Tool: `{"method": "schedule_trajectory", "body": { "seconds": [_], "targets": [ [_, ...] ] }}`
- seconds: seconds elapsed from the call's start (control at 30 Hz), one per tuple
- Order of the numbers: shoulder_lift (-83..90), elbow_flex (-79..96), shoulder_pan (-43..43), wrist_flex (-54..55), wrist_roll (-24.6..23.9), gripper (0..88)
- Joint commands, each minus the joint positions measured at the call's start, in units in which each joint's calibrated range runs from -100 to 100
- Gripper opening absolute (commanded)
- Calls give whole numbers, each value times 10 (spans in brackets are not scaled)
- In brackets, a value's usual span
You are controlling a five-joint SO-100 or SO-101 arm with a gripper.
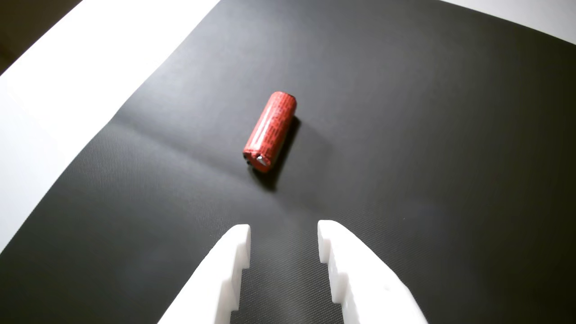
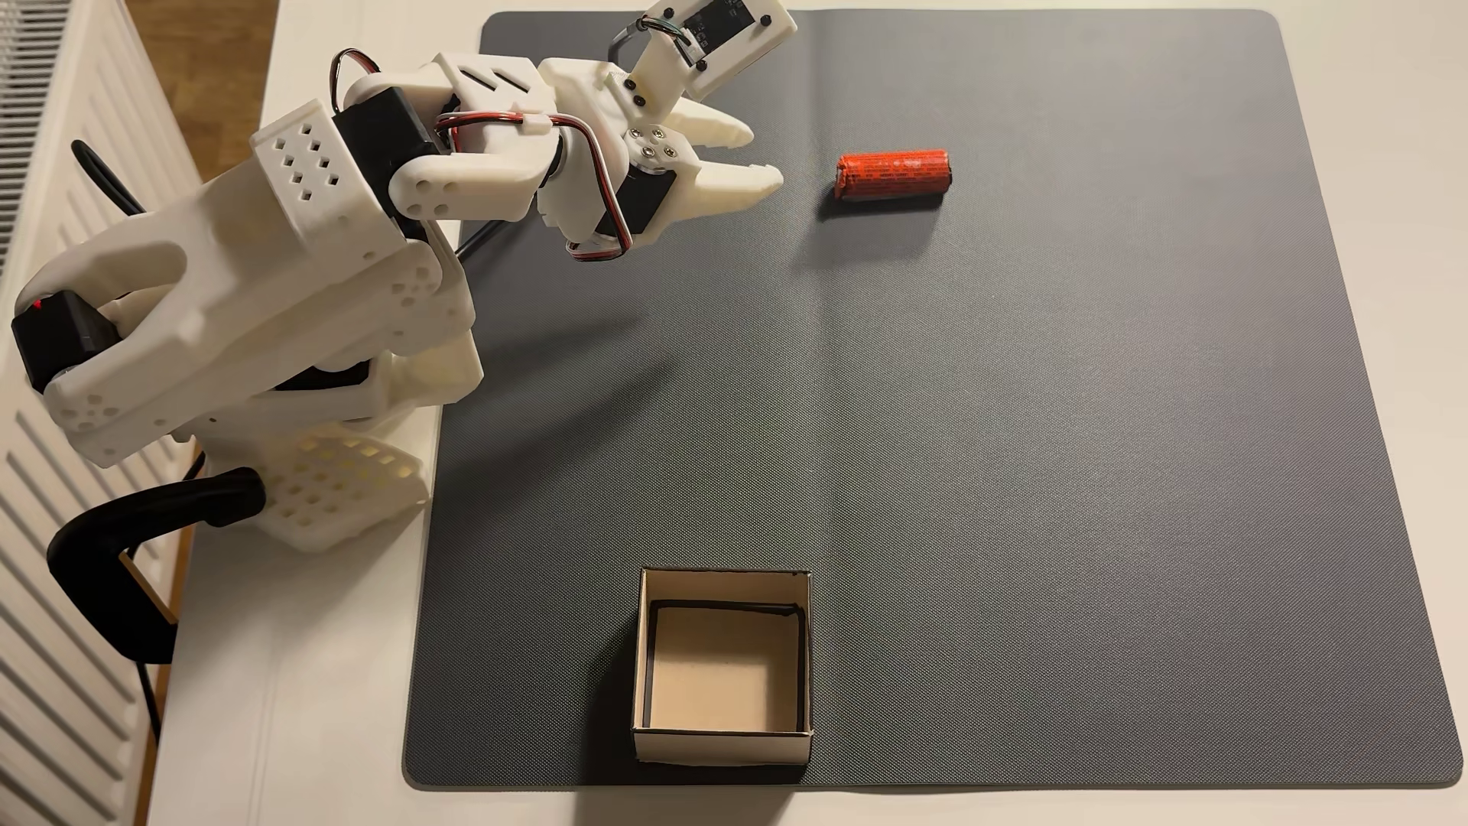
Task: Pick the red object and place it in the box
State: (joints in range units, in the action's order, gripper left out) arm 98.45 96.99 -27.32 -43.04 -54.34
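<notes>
The red object [image 2: 894, 175] is a small orange-red cylinder with dark print, lying on its side on the dark mat [image 2: 1033, 437] near the top of the fixed view. In the wrist view the red object [image 1: 271, 130] lies ahead of my white gripper [image 1: 283, 231], whose two fingers stand apart with bare mat between them. In the fixed view my gripper [image 2: 762, 155] is open, a short way left of the cylinder and apart from it. The box [image 2: 723, 746], off-white with a tan floor and black edge line, sits empty at the mat's lower edge.
The white arm's base [image 2: 318, 492] is clamped at the left on the white table [image 2: 278, 715]. A white radiator [image 2: 48, 556] runs along the left edge. The mat has a faint crease down its middle.
</notes>
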Motion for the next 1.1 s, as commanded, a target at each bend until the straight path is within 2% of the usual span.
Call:
{"method": "schedule_trajectory", "body": {
  "seconds": [0.0,0.17,0.27,0.47,0.57,0.8,1.07],
  "targets": [
    [-51,-49,1,-1,-2,125],
    [-242,-176,-2,8,0,125],
    [-365,-247,-5,54,1,137],
    [-578,-291,-14,206,5,315],
    [-657,-291,-12,271,1,358],
    [-773,-321,-9,360,-10,362],
    [-890,-438,-16,358,-10,367]
  ]
}}
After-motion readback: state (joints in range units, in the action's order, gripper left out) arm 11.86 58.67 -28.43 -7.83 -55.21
